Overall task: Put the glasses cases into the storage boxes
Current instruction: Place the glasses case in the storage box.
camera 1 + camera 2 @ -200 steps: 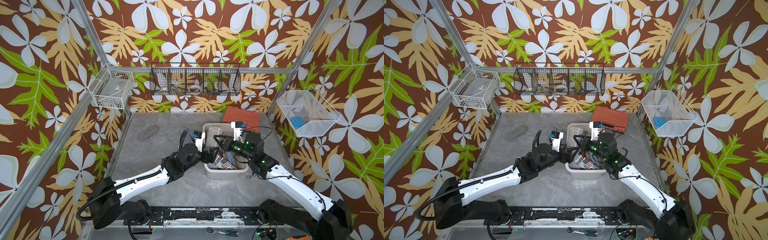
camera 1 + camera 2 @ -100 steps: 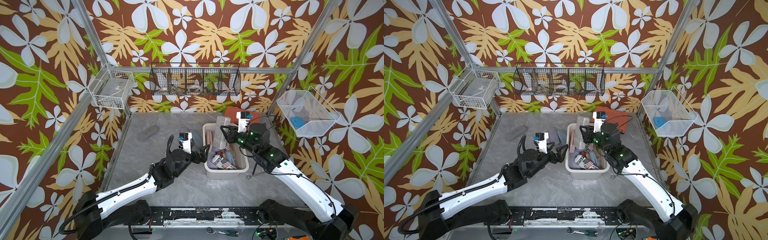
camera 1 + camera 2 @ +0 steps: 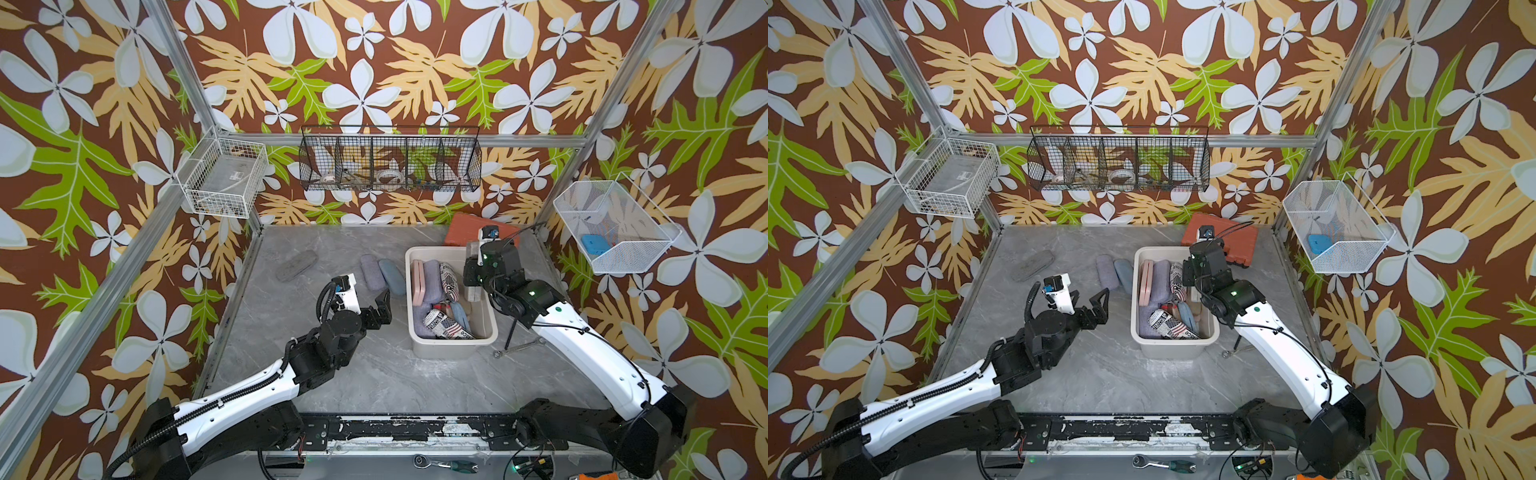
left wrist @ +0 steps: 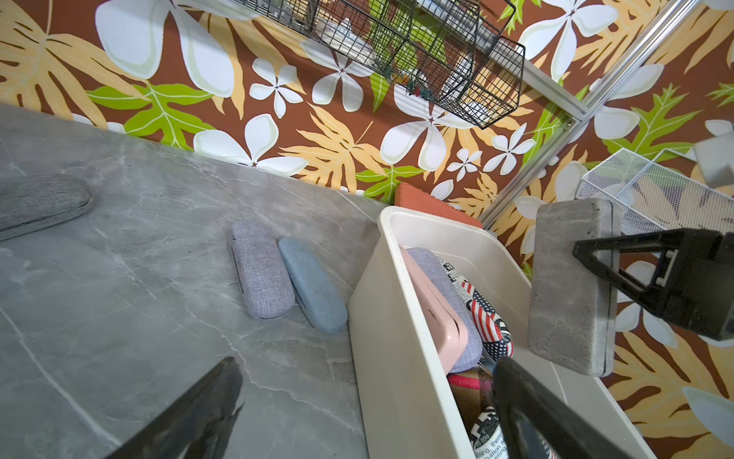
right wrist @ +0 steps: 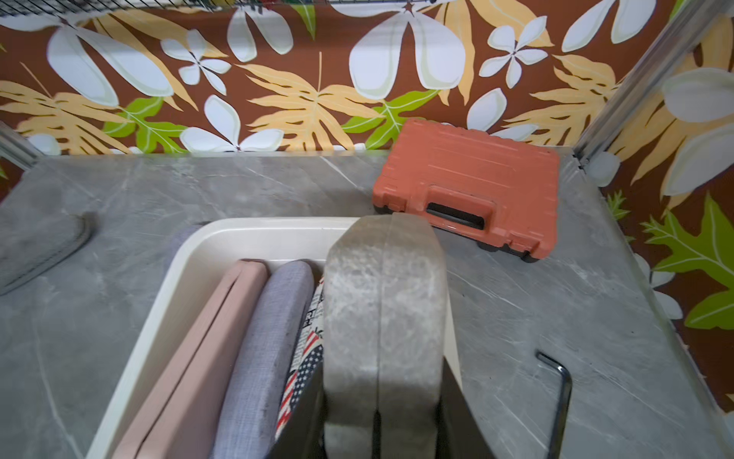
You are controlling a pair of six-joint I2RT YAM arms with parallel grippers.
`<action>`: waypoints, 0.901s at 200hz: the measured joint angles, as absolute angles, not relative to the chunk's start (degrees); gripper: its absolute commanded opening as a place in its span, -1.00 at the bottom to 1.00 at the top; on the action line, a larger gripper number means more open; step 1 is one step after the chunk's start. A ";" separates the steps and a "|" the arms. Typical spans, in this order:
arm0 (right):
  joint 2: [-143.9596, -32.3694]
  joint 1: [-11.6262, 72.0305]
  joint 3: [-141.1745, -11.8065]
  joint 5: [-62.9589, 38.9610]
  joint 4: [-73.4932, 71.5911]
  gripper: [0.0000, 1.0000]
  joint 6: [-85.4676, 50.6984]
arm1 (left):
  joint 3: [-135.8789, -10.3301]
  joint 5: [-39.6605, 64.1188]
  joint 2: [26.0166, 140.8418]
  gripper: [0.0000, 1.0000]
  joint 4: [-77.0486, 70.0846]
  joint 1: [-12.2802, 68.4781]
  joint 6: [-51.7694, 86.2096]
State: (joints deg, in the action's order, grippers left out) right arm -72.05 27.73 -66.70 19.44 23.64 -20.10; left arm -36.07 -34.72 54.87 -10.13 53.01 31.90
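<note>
left gripper has drawn back from the cream tub, jaws wide and empty, likely to clear room. right gripper clamps a grey stone-look case on edge above the tub's free strip, so it should slot in beside the packed cases. just ahead of the left gripper lie a lavender case and a light blue case, touching. the orange tool case beyond the right gripper blocks nothing.

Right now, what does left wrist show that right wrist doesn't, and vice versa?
Left wrist only: the lavender case and light blue case lying side by side on the table, the white mesh basket, the open left gripper. Right wrist only: the hex key on the table. Both: the tub, the pink case in it, the orange-red tool case, and the grey case clamped in the right gripper.
</note>
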 measured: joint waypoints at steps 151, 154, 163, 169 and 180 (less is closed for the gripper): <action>-84.07 27.05 -66.04 24.69 23.77 -0.12 -19.20 | -36.36 -35.53 57.06 1.00 -7.46 52.10 32.69; -84.16 27.05 -66.11 24.62 23.66 -0.11 -19.27 | -36.38 -35.53 57.08 1.00 -7.49 52.05 32.69; -84.44 27.05 -66.32 24.47 23.40 -0.09 -19.25 | -36.42 -35.48 57.12 1.00 -7.49 51.88 32.69; -84.64 27.05 -66.46 24.36 23.22 -0.09 -19.25 | -36.42 -35.48 57.25 1.00 -7.46 51.77 32.69; -84.84 27.03 -66.59 24.12 23.11 -0.09 -19.27 | -36.47 -35.38 57.56 1.00 -7.44 51.59 32.69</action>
